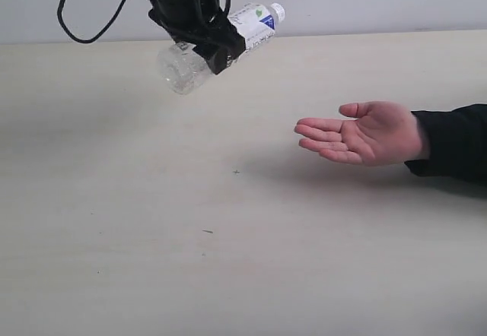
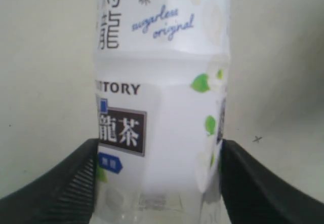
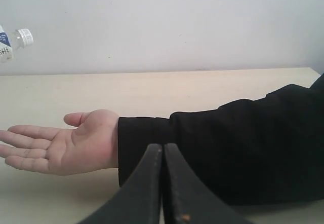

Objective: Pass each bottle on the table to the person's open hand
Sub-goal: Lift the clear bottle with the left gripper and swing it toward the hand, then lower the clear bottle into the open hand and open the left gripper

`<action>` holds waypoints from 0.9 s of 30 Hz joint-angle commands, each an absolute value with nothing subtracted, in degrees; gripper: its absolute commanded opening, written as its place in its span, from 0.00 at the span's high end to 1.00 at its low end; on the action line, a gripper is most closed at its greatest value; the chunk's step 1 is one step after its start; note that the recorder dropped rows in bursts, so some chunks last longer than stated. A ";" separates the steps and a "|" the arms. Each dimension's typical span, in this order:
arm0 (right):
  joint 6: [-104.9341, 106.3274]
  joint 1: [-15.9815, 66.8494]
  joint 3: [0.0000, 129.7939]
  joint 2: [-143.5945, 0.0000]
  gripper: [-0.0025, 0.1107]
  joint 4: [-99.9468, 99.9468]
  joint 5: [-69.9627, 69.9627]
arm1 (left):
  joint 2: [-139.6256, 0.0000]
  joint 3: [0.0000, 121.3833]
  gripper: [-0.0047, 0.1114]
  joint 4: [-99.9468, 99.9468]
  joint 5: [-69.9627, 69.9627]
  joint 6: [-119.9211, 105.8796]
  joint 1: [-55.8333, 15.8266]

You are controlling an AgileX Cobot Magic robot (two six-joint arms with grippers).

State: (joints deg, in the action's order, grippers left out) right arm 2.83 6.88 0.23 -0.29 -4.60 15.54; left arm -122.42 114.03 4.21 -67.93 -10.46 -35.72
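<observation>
My left gripper point(image 1: 207, 41) is shut on a clear bottle point(image 1: 228, 39) with a white label, green leaves and a white cap, held tilted in the air above the far left of the table point(image 1: 152, 222). In the left wrist view the bottle point(image 2: 162, 107) fills the gap between both black fingers point(image 2: 66, 183). The person's open hand point(image 1: 361, 132) lies palm up at the right, apart from the bottle. In the right wrist view my right gripper point(image 3: 162, 150) is shut and empty, in front of the black sleeve, with the hand point(image 3: 66, 145) ahead and the bottle's cap end point(image 3: 20, 37) far off.
The person's black sleeve point(image 1: 453, 142) reaches in from the right edge. A black cable point(image 1: 84, 24) hangs at the top left near the arm. A grey wall point(image 1: 380, 1) backs the table's far edge.
</observation>
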 commanded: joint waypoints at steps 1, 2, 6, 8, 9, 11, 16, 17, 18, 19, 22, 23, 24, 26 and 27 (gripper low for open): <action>2.89 6.61 0.00 0.00 0.98 -4.56 15.26 | -119.29 114.16 0.96 3.95 -69.96 -2.93 -38.42; 2.89 6.61 0.00 0.00 0.98 -4.56 15.26 | -118.60 114.07 0.96 3.95 -69.96 -0.99 -39.13; 2.89 6.61 0.00 0.00 0.98 -4.56 15.26 | -115.02 109.17 0.96 3.95 -69.96 7.23 -42.59; 2.89 6.61 0.00 0.00 0.98 -4.56 15.26 | -113.13 106.00 0.96 4.21 -69.96 11.07 -45.06; 2.89 6.61 0.00 0.00 0.98 -4.56 15.26 | -112.08 104.54 0.96 4.21 -69.96 12.25 -46.41; 2.89 6.61 0.00 0.00 0.98 -4.56 15.26 | -110.81 102.51 0.96 4.31 -69.96 15.41 -48.60; 2.89 6.61 0.00 0.00 0.98 -4.56 15.26 | -110.59 101.58 0.96 4.31 -66.02 21.76 -52.76; 2.89 6.61 0.00 0.00 0.98 -4.56 15.26 | -110.59 101.46 0.96 4.31 -65.29 23.04 -53.45; 2.89 6.61 0.00 0.00 0.98 -4.56 15.26 | -110.59 101.20 0.96 4.31 -64.20 24.37 -54.16; 2.89 6.61 0.00 0.00 0.98 -4.56 15.26 | -110.59 101.10 0.96 4.31 -63.24 25.60 -54.83; 2.89 6.61 0.00 0.00 0.98 -4.56 15.26 | -110.59 100.84 0.96 4.31 -61.31 28.31 -56.54; 2.89 6.61 0.00 0.00 0.98 -4.56 15.26 | -110.59 100.84 0.96 4.31 -61.02 28.88 -56.99; 2.89 6.61 0.00 0.00 0.98 -4.56 15.26 | -110.59 100.84 0.96 4.31 -60.58 29.31 -57.62; 2.89 6.61 0.00 0.00 0.98 -4.56 15.26 | -110.59 100.84 0.96 4.88 -60.04 31.07 -58.63; 2.89 6.61 0.00 0.00 0.98 -4.56 15.26 | -110.59 100.84 0.96 5.49 -59.75 32.33 -58.95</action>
